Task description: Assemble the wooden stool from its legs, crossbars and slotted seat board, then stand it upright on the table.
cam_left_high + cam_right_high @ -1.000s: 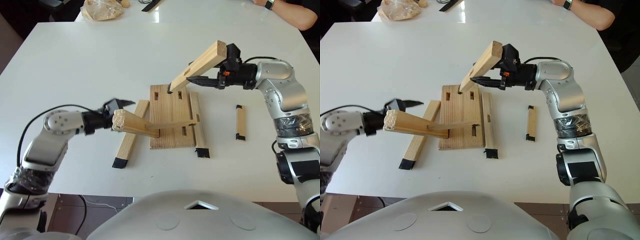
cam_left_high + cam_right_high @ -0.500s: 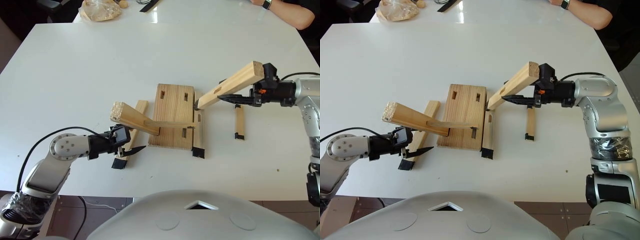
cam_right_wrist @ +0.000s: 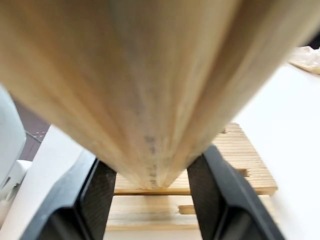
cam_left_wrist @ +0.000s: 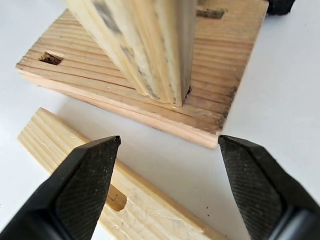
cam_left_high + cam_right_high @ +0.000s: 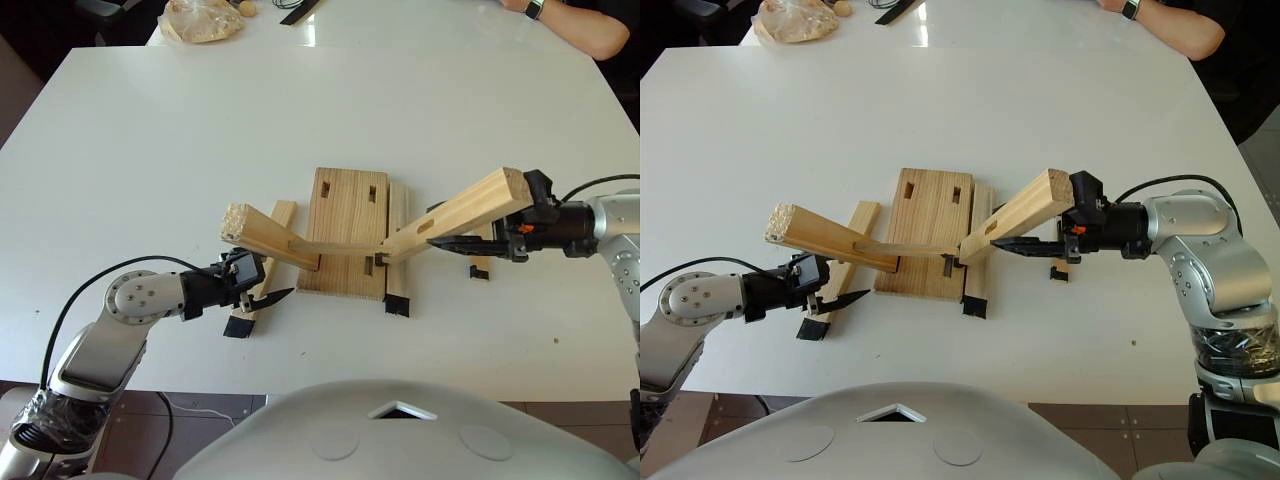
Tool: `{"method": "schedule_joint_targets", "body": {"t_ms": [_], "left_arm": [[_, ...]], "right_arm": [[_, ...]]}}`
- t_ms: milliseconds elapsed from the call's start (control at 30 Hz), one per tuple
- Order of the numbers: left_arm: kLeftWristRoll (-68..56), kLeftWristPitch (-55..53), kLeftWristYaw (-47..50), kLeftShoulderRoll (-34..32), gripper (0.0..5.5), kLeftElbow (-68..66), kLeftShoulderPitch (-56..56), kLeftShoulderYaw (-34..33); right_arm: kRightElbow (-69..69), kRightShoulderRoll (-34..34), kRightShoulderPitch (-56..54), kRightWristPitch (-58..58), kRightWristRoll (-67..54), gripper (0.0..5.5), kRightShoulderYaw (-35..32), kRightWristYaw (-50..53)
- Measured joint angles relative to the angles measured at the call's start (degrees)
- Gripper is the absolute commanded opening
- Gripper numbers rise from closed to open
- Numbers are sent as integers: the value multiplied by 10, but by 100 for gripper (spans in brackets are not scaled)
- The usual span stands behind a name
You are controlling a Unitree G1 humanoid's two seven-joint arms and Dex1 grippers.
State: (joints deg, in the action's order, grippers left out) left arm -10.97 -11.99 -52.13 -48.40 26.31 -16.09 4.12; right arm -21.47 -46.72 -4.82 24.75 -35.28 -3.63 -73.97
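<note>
Lying flat in the middle of the white desk [image 5: 150, 150], the slotted seat board [image 5: 345, 212] carries a planted leg [image 5: 262, 237] in its near-left slot. This leg leans up to the left, and a thin crossbar [image 5: 340, 247] runs from it toward the right. The right tool [image 5: 450, 228] is clenched around a held leg [image 5: 470, 208], which slants down to the board's near-right corner. Its lower end sits close to the crossbar's right end, though contact cannot be told. The left tool [image 5: 262, 300] hovers released just near-left of the board, over a loose leg [image 5: 282, 215] lying along the board's left edge. A spare leg [image 5: 397, 285] lies along the right edge. From the left wrist, the spread fingers [image 4: 82, 195] grip nothing and frame the planted leg's foot in its slot, with the loose leg close beneath. From the right wrist, two dark pads [image 3: 97, 200] press opposite sides of the held leg, with the board lying beyond.
</note>
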Motion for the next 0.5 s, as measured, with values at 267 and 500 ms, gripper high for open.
{"method": "schedule_joint_targets", "body": {"t_ms": [267,500], "left_arm": [[1,-10,8,6,361,-13,17,-1],[-5,-18,7,14,361,-13,21,-2]], "right_arm": [[-15,-1,12,-18,1,201,11,1],[-19,5,12,-23,3,201,23,10]]}}
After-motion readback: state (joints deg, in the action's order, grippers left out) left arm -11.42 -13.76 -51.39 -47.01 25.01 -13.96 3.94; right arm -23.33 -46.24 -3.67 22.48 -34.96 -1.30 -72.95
